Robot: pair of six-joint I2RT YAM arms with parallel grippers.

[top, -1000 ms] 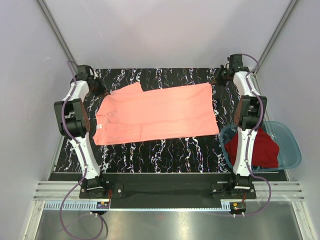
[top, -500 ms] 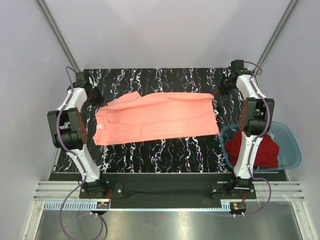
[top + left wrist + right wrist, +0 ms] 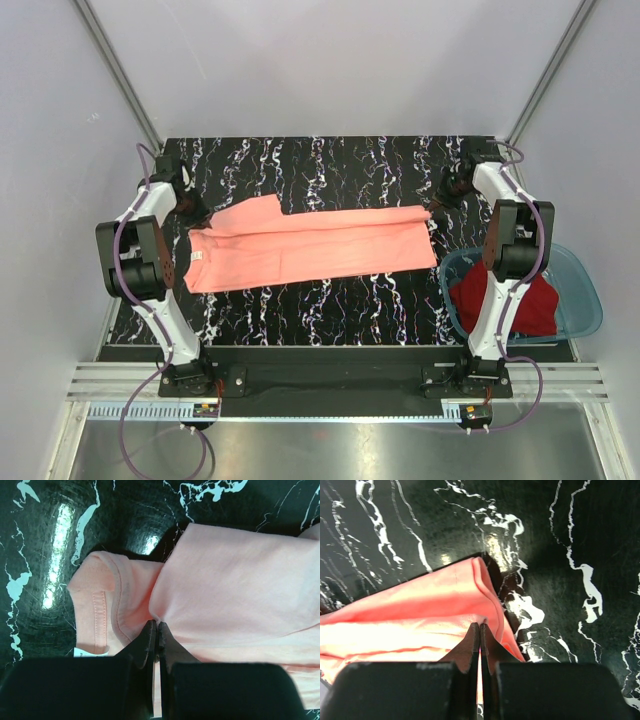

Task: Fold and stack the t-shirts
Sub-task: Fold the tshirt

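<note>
On the marbled table (image 3: 320,300), left gripper (image 3: 156,625) and right gripper (image 3: 480,625) pinch the salmon t-shirt (image 3: 320,245) (folded over).

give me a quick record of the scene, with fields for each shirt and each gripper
salmon-pink t-shirt: lying across the table, collar end on the left, far edge partly folded over
left gripper: shut, pinching the cloth by the collar
right gripper: shut, pinching the hem corner
dark red t-shirt: bunched in the blue basin, unfolded
stack: not started
</note>
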